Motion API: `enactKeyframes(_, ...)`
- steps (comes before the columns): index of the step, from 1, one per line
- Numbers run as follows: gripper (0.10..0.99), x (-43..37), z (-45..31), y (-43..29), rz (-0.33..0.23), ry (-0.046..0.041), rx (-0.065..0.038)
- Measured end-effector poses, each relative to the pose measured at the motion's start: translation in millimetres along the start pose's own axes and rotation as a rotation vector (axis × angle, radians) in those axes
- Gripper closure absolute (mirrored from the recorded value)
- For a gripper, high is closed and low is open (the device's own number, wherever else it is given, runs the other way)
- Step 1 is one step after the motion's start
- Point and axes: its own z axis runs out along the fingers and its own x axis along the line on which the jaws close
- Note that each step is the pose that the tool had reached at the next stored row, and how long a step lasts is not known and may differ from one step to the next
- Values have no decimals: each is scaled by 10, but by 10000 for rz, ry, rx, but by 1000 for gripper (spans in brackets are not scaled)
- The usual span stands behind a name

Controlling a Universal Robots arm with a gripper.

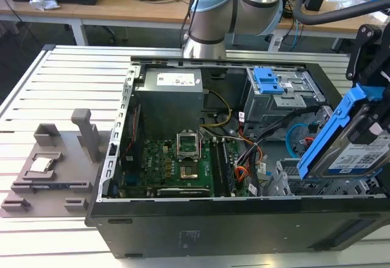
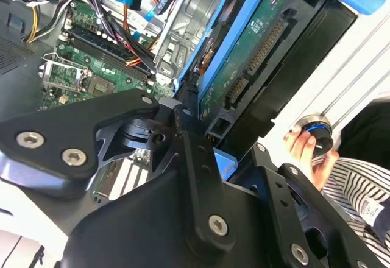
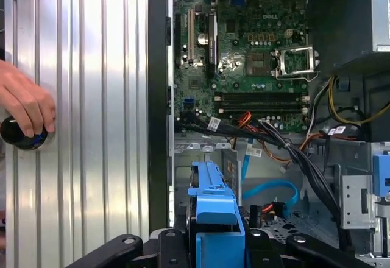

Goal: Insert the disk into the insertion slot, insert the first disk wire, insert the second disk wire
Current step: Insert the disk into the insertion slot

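Clamped between the black jaws by its frame and held tilted in the air: flat rectangular grey hard drive in a bright blue plastic carrier (image 1: pixel 356 155), lower end near the silver perforated sheet-metal drive cage (image 1: pixel 281 181) at the exterior view's right of the open black computer case (image 1: pixel 201 231). Probably dense, rigid and shock-sensitive, with bare green circuit board (image 2: pixel 244 55) underneath; best taken by the smooth plastic side rails, never the board or connector

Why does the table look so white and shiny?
First wrist view: the ribbed table bounces light in pale stripes. Second wrist view: it glares nearly white beside the disk. Exterior view: the computer case looks dim inside.
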Motion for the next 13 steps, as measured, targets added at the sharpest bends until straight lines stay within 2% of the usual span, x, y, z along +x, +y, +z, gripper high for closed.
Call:
enactKeyframes(2,722,0,33,6,1,-8,0)
enactKeyframes(7,722,-36,48,63,-1,-30,0)
enactKeyframes(11,722,-146,71,76,-2,-46,-1)
enactKeyframes(13,722,-159,96,75,-2,-47,-1)
